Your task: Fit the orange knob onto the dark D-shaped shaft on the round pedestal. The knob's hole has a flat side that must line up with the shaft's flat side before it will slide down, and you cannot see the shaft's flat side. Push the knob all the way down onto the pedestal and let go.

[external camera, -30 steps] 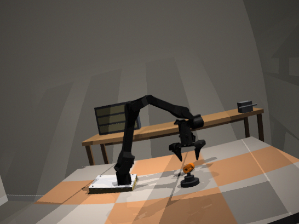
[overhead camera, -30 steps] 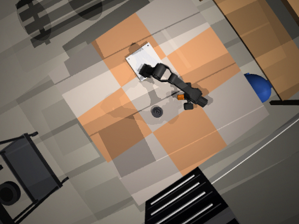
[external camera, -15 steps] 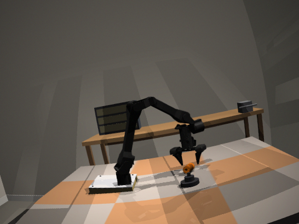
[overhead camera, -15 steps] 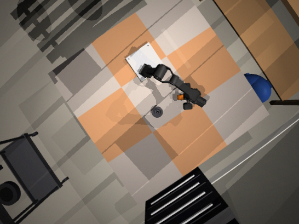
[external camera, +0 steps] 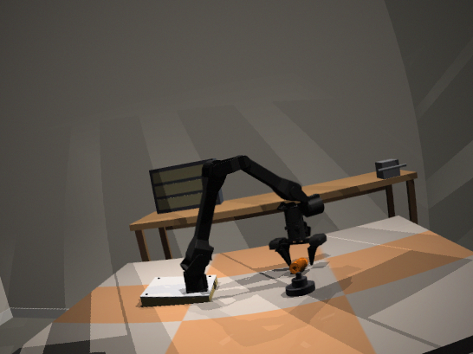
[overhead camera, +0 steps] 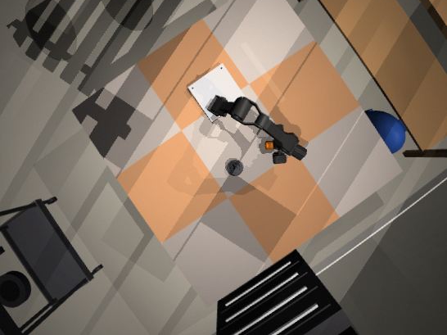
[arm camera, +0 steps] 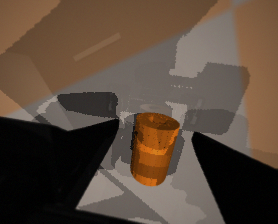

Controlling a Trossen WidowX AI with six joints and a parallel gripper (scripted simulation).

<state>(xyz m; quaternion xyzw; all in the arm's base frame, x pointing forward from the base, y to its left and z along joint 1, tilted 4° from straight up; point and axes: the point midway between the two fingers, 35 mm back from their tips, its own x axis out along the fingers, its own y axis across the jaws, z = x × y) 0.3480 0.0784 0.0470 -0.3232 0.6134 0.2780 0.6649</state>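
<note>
The orange knob (overhead camera: 268,145) (external camera: 299,266) (arm camera: 154,150) lies on its side on the table. A dark recess shows in its end in the wrist view. My gripper (external camera: 301,264) (arm camera: 155,129) points down over it and is open, with one finger on each side of the knob. In the wrist view neither finger touches it. The round dark pedestal (overhead camera: 228,170) (external camera: 300,288) stands upright with its short shaft (external camera: 299,274) bare, nearer the exterior camera than the knob. The shaft's flat side cannot be made out. The pedestal is not seen in the wrist view.
The arm's white base plate (overhead camera: 209,83) (external camera: 166,284) lies on the checkered table top. Beyond the table are a wooden bench (overhead camera: 381,38) (external camera: 255,209), a blue ball (overhead camera: 390,133) and a black slatted unit (overhead camera: 270,291).
</note>
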